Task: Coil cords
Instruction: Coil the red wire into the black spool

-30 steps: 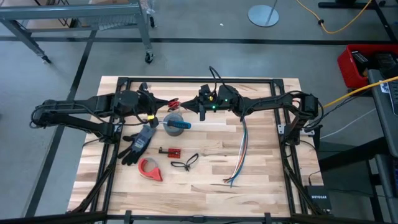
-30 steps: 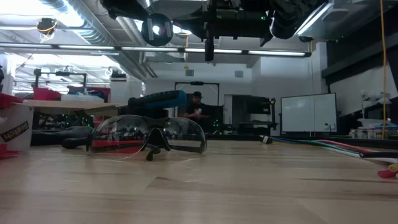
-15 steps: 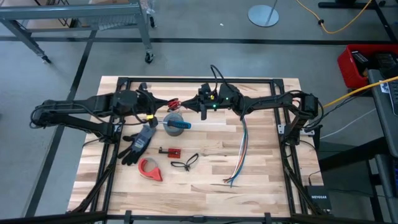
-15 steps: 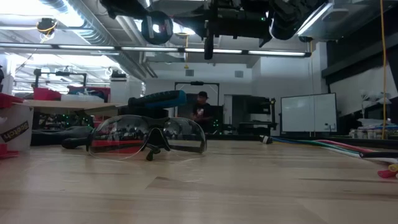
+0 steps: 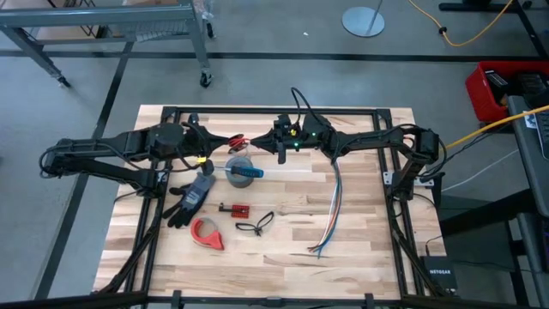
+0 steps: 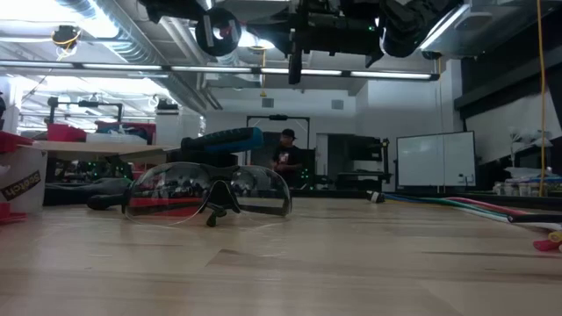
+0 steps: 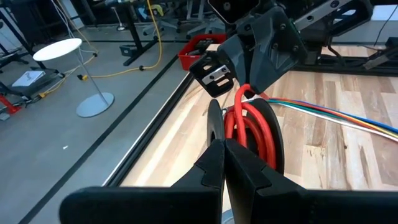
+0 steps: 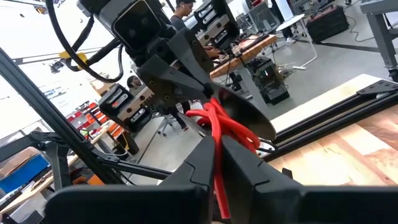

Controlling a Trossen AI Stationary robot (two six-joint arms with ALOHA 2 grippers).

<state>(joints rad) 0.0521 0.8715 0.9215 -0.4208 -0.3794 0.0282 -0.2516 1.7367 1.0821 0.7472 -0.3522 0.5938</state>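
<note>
The cords [image 5: 238,140], a small round red coil with black parts, hang in the air above the far middle of the table [image 5: 360,249], caught between the two grippers that meet there. In the left wrist view the red loops [image 7: 249,127] sit just past the tips of the left gripper [image 7: 219,149], whose fingers are pressed together on the coil's near edge, grasping it. In the right wrist view a red strand [image 8: 219,140] runs straight down between the fingers of the right gripper [image 8: 217,158], which lie close on either side of it; whether they clamp it or merely flank it cannot be told. From above, the left gripper [image 5: 225,142] reaches in from the left and the right gripper [image 5: 257,146] from the right, the coil between them. Just below the coil stands a grey tape roll [image 5: 239,165] with a blue-handled tool [image 5: 249,172] across it. Nearer lie a black glove [image 5: 190,197], a red tape dispenser [image 5: 207,233], a pair of clear safety glasses and a long multicoloured wire bundle [image 5: 332,210].
</note>
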